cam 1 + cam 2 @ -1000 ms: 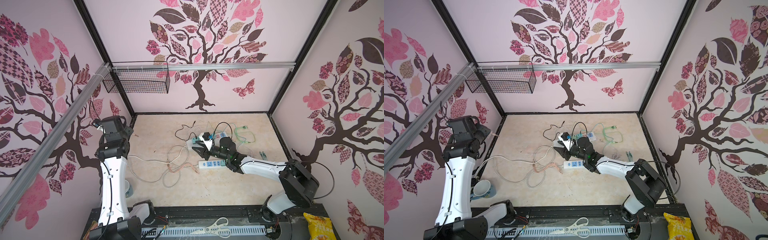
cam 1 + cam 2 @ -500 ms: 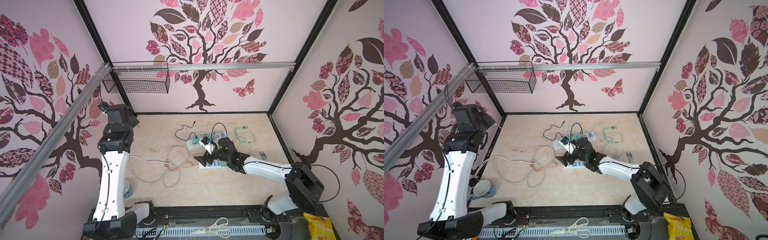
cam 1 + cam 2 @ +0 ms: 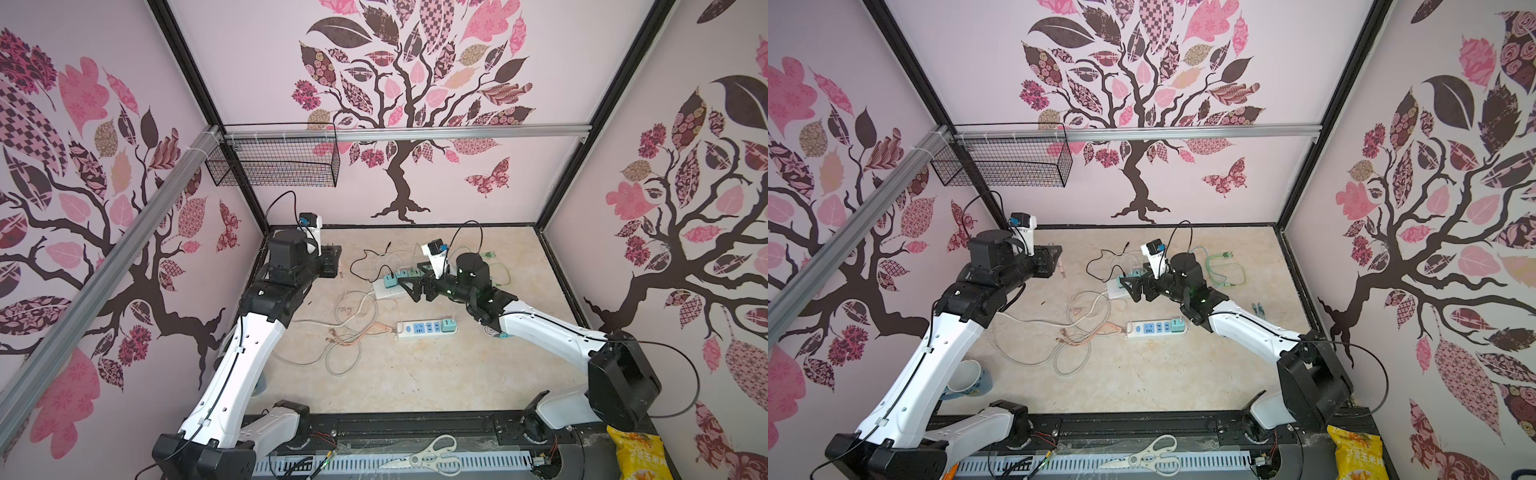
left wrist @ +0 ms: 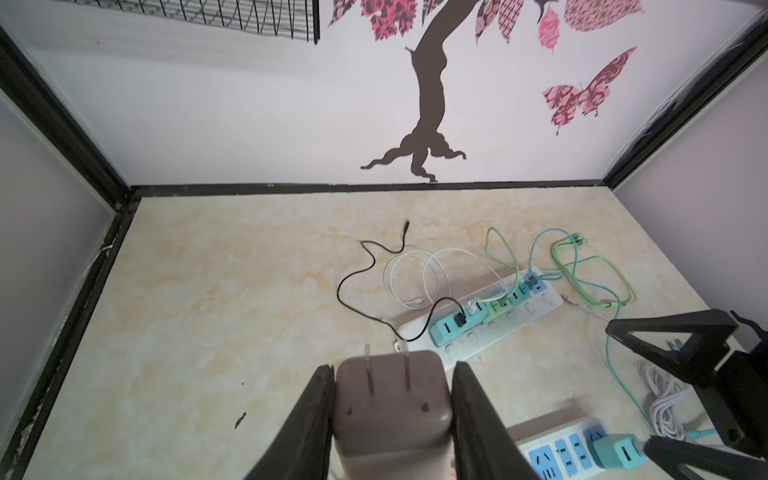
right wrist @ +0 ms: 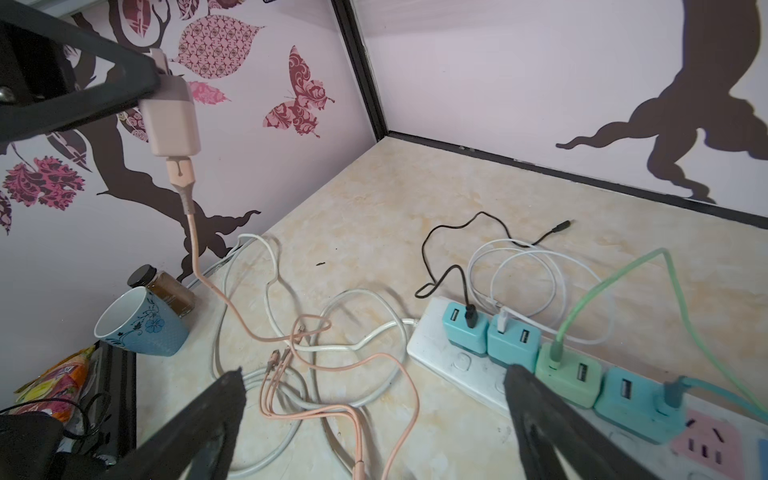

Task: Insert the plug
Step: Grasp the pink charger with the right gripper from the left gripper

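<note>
The plug sits between the left fingers, raised above the table. Its cable hangs down to the cable tangle, which lies on the table below them. The right fingers hang to their right, with the far power strip just beneath and the near power strip closer to the robot's base. The mug stands well apart from the left fingers, at the table's left front edge.
</note>
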`<action>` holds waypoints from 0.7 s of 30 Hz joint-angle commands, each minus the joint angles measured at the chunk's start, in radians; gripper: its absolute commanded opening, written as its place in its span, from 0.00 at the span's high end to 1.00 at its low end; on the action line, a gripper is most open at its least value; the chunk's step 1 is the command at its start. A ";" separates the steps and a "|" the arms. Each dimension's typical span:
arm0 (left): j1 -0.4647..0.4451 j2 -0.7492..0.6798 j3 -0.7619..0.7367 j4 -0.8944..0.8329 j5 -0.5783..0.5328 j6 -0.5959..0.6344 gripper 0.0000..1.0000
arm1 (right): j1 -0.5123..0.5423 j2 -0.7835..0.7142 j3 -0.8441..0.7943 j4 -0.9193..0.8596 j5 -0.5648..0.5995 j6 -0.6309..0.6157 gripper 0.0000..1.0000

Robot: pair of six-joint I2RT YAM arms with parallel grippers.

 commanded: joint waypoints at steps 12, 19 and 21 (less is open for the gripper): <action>0.018 0.035 0.081 -0.233 -0.175 -1.082 1.00 | 0.181 0.034 -0.037 0.477 -0.227 0.193 0.10; 0.045 -0.059 -0.159 0.060 0.101 -1.444 1.00 | 0.214 0.162 0.016 0.578 -0.242 0.322 0.25; 0.045 -0.069 -0.195 0.110 0.148 -1.492 1.00 | 0.222 0.194 0.040 0.549 -0.251 0.306 0.29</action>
